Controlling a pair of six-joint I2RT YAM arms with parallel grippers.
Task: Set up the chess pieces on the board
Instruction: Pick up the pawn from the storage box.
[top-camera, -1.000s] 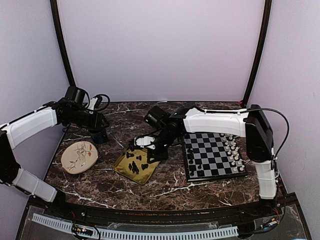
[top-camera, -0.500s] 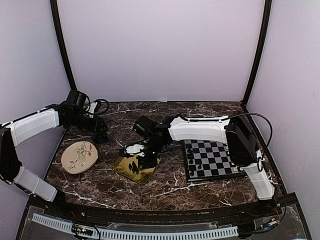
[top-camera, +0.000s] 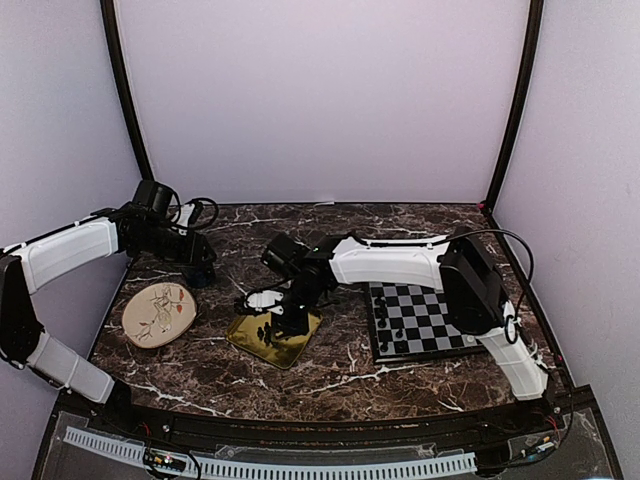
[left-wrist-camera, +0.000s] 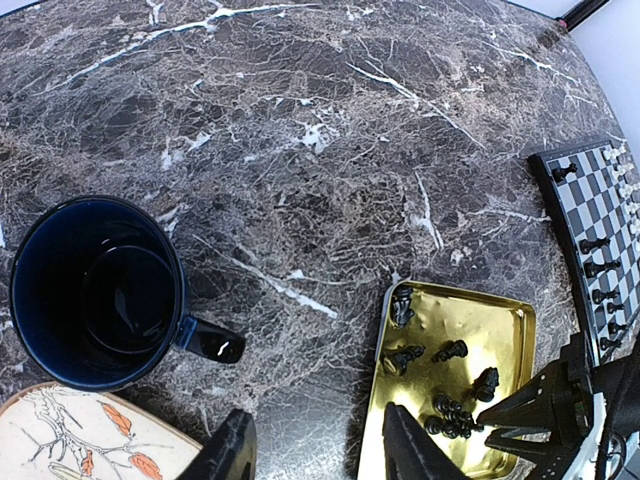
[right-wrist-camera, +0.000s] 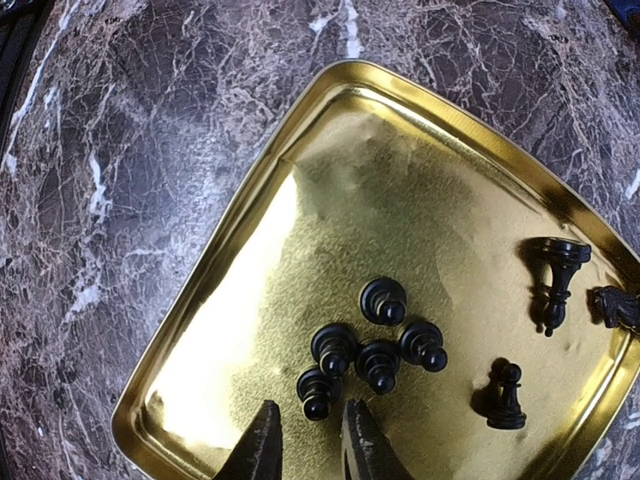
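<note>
Toward the near side of the counter, the gold tray holds scattered black chess pieces, most clustered upright, and the right gripper hangs just above that cluster with its jaws a little apart and nothing between them. Just right of the tray lies the board, more black figures standing along its left columns. Farther back on the left, past the floral plate, the left gripper hovers partly open and empty near a dark blue mug

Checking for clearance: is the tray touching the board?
Apart. The top view shows a strip of bare marble between the tray and the board.
</note>
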